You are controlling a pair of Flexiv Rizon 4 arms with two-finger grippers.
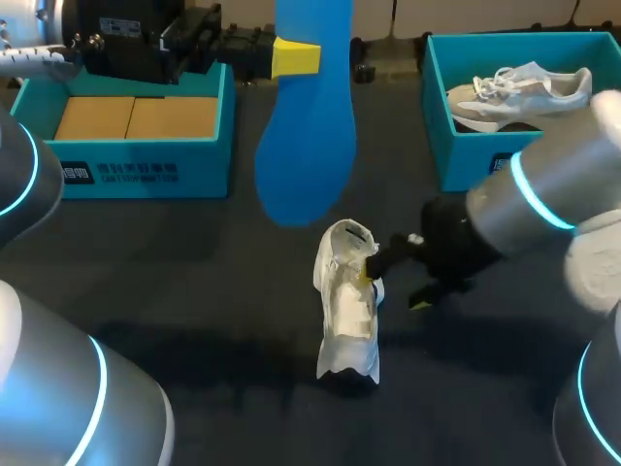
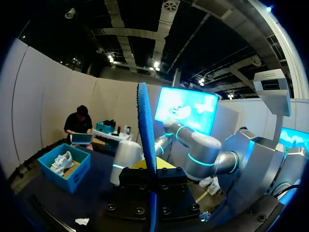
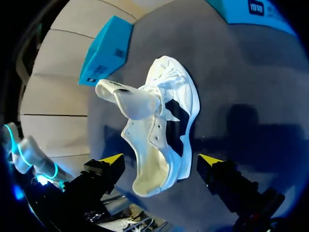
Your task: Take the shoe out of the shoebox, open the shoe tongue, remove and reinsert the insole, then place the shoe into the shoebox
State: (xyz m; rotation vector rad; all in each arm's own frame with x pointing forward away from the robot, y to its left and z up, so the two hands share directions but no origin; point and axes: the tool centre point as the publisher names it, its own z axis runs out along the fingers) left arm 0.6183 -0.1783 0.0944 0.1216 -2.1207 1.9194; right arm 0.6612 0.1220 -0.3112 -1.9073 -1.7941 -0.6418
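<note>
Two grippers are sharing this step: the left gripper (image 1: 296, 58) is clamping the blue insole (image 1: 306, 146) at upper centre, while the right gripper (image 3: 161, 159), jaws apparently spread, is at the right edge of the white shoe (image 1: 347, 311) mid-frame. Reinserting is calling for toe-first entry, with the tongue pulled clear.

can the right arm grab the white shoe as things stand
Probably yes: the right arm has its jaws open at the right edge of the white shoe, and nothing lies between them and it.
</note>
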